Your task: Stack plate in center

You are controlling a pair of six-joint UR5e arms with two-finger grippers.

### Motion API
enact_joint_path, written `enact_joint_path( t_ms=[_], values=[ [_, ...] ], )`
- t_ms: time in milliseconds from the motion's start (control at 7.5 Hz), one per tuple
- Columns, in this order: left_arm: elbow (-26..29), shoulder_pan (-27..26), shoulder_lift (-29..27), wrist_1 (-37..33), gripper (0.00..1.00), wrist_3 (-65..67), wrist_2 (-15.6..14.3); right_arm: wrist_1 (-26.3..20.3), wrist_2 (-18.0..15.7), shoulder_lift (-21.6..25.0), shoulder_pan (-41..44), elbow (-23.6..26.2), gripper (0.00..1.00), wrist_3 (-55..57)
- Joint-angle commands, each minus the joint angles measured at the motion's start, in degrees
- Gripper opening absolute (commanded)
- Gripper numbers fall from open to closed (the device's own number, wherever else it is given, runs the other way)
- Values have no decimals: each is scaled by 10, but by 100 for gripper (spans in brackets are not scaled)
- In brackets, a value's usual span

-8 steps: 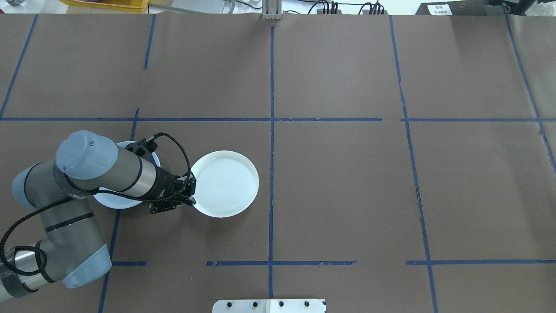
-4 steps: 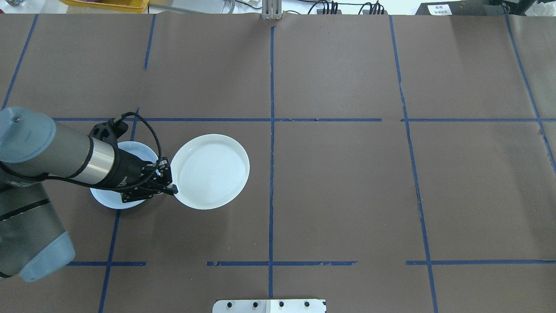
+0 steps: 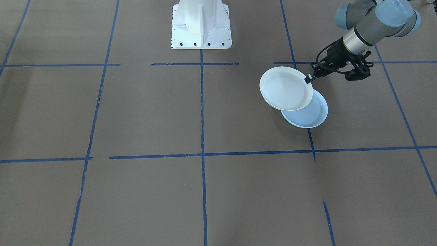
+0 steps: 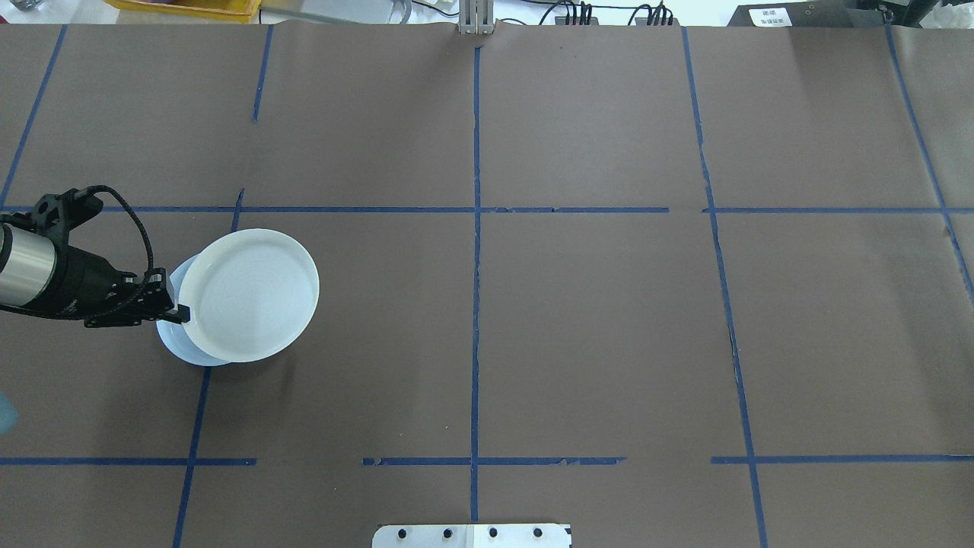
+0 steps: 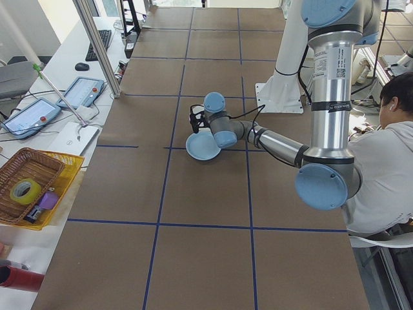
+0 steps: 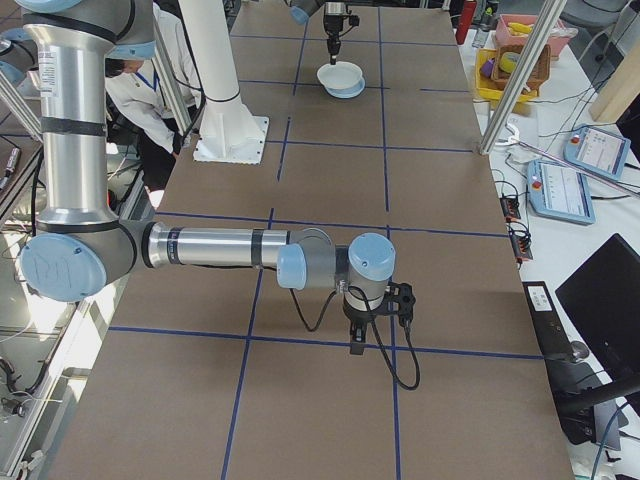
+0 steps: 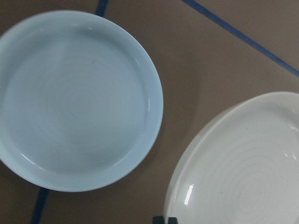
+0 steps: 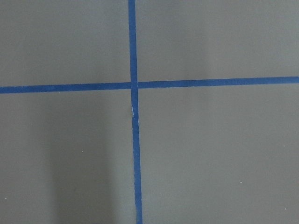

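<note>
Desk (image 4: 578,320) in brown with blue tape lines, white ringed plate (image 4: 251,295) at left of overhead view, overlapping pale blue plate (image 4: 173,344) beneath, left pincer (image 4: 181,310) clamped on white plate's rim, right pincer empty.

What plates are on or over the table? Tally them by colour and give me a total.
White plate, held by the left gripper above the other: 1
Pale blue-grey plate, lying on the table: 1
Total: 2 plates
</note>
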State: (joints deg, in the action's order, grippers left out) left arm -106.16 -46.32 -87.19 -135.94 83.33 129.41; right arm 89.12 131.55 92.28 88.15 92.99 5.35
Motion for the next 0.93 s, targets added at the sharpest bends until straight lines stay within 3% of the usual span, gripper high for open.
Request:
enact_joint_path(
  t_ms=[0, 267, 667, 800],
  values=[
    [87, -8, 3, -87, 0, -23, 1, 0, 0, 0, 0, 0, 100, 0],
    [99, -20, 3, -91, 0, -26, 32, -1, 0, 0, 0, 0, 100, 0],
    [124, -29, 3, -92, 0, -50, 37, 0, 0, 0, 0, 0, 100, -1],
    [131, -29, 2, -93, 7, -49, 37, 0, -1, 0, 0, 0, 100, -1]
  ],
)
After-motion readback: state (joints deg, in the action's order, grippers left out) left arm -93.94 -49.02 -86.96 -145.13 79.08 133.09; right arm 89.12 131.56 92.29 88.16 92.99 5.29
